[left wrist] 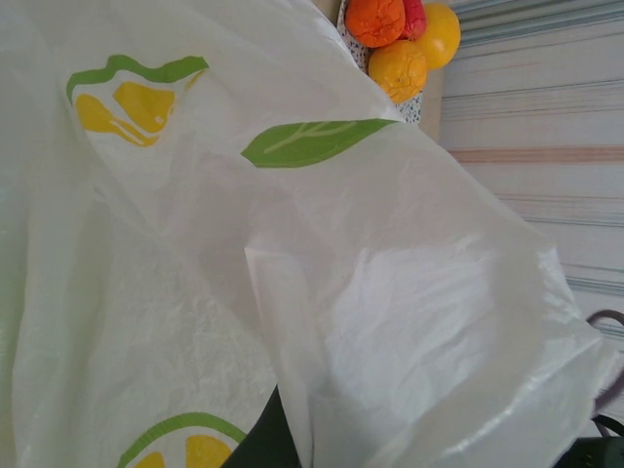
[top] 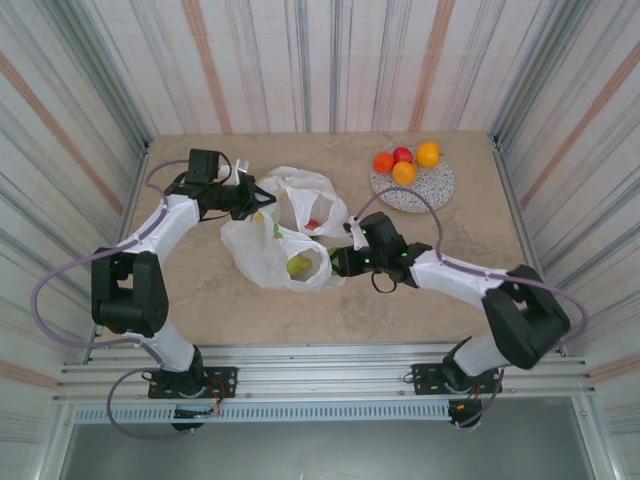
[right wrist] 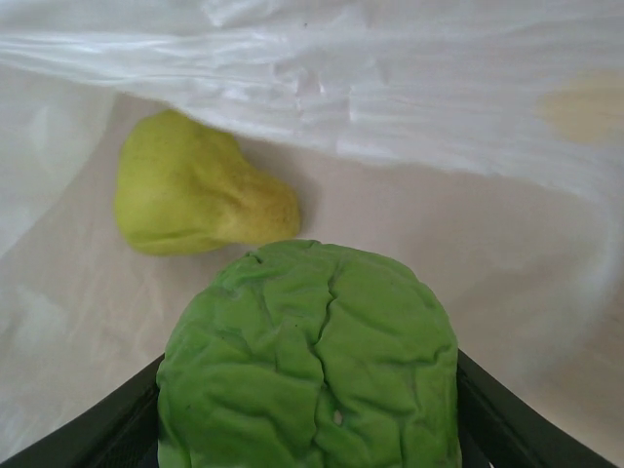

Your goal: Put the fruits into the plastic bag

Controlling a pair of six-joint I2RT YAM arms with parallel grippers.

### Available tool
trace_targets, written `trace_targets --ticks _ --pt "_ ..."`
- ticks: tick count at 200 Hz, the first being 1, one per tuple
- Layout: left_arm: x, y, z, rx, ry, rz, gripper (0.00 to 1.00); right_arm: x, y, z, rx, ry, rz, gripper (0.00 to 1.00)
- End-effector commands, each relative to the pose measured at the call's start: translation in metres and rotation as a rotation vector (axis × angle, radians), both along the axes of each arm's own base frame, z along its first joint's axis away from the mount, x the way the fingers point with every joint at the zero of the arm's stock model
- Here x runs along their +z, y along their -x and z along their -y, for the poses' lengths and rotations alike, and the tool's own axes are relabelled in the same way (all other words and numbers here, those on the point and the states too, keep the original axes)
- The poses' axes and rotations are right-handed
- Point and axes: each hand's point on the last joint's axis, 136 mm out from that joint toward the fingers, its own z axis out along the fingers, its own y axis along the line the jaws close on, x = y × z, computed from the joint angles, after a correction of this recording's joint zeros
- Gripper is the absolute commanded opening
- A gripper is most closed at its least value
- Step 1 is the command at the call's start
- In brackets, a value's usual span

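The white plastic bag [top: 262, 252] printed with lemon slices lies at the table's middle with its mouth facing right. My left gripper [top: 256, 196] is shut on the bag's upper edge; one dark finger [left wrist: 255, 447] shows under the film [left wrist: 292, 244]. My right gripper [top: 336, 262] is at the bag's mouth, shut on a wrinkled green fruit [right wrist: 312, 361] between its fingers [right wrist: 507, 429]. A yellow-green pear [right wrist: 195, 200] lies inside the bag just beyond it. A small red piece [top: 313, 224] shows through the bag. Two oranges [top: 383, 162], a red apple [top: 402, 155] and a yellow-orange ball [top: 428, 154] sit on the plate.
The round grey speckled plate [top: 432, 192] stands at the back right of the table. Striped walls close in on three sides. Bare tabletop lies in front of the bag and at the right of the plate.
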Motion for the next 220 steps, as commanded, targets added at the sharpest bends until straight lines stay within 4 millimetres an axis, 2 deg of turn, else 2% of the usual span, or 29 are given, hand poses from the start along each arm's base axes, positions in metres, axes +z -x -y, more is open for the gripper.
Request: trace_targets --ticks 1,29,88,125,220 --pt "0.012 0.007 -0.002 -0.006 0.007 0.029 0.0 0.023 -0.026 -0.034 -0.005 -0.08 0.092 0.56" --pt "0.013 0.007 -0.002 -0.007 0.009 0.028 0.0 0.028 -0.037 -0.057 -0.029 -0.114 0.156 0.56" --pt "0.015 0.008 0.0 -0.011 0.013 0.033 0.0 0.036 -0.07 -0.065 -0.177 -0.172 0.236 0.56" --pt "0.016 0.008 0.0 -0.014 0.018 0.035 0.0 0.045 -0.079 -0.074 -0.2 -0.201 0.255 0.56" --pt "0.018 0.008 0.001 -0.014 0.023 0.034 0.0 0.051 -0.1 -0.108 -0.208 -0.273 0.255 0.55"
